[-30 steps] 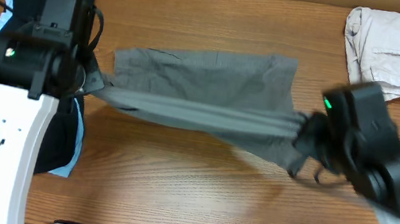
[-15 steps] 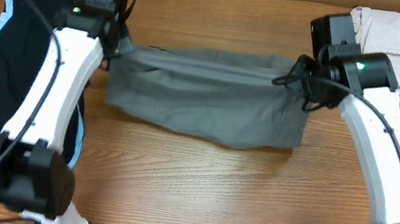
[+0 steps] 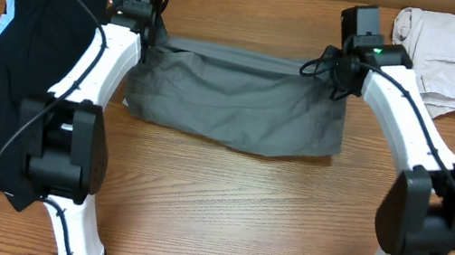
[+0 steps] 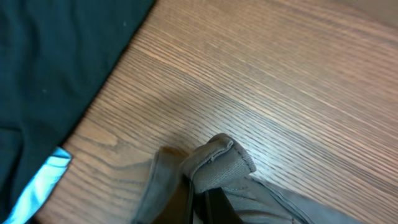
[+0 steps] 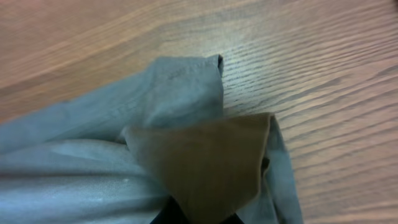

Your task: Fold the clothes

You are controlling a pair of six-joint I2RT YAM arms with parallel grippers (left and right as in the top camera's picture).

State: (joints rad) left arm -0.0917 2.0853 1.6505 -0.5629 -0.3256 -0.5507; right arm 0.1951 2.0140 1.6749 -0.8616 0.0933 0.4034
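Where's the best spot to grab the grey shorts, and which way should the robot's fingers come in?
Probably the two far corners, pinched from above, one gripper each. The grey shorts lie flat as a wide strip, and those corners are bunched up where the left gripper and right gripper hold them.

Even warm light falling across the bench [image 3: 216, 199], soft shadows pooling under the grey shorts [image 3: 241, 102], wrist views softening nearest the shorts

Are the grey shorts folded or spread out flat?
Folded over, it seems: the grey shorts lie as a doubled band, and each wrist view shows layered cloth pinched at a far corner. Rumpled, not neat.
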